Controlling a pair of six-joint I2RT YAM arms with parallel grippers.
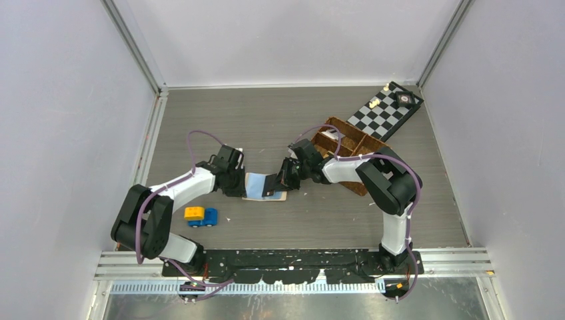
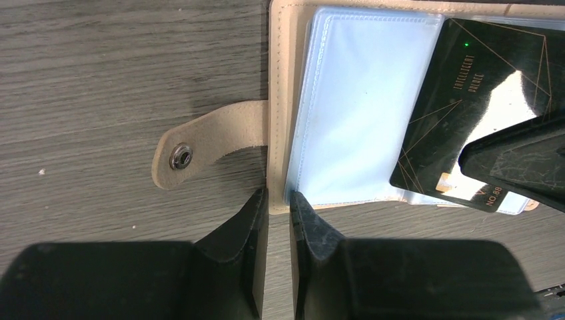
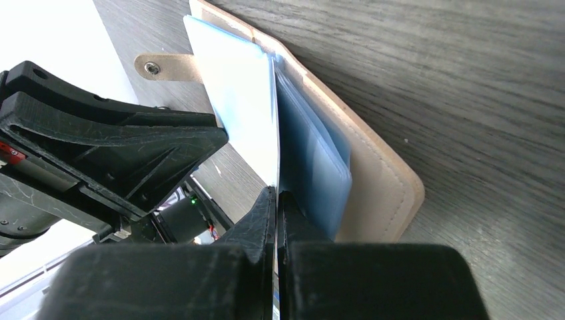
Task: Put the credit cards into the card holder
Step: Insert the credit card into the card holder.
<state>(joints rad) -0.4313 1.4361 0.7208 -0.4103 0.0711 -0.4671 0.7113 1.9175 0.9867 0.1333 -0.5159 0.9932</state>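
Looking from overhead, you are seeing only a strip of the wallet, because both grippers are covering its ends. In the left wrist view its right side is running out of frame, and one finger of the right gripper is hiding the lower right corner of the black card. In the right wrist view that card is showing edge-on at best and is hard to make out against the pale blue pockets.

The right gripper is holding the black card clamped between shut fingers. The card is lying tilted across the open wallet's pockets; you cannot tell whether its edge is inside one. The left gripper is standing with its jaws narrowed to a slit astride the wallet's near left corner; you cannot tell whether they are pinching it.

The snap tab is lying flat on the table, pointing away from the wallet's left edge. The wallet is lying open mid-table between the two grippers. Open tabletop is stretching beyond it. The basket is sitting just behind the right arm, the chessboard in the far right corner, and the toy blocks near the left arm, apart from the wallet.
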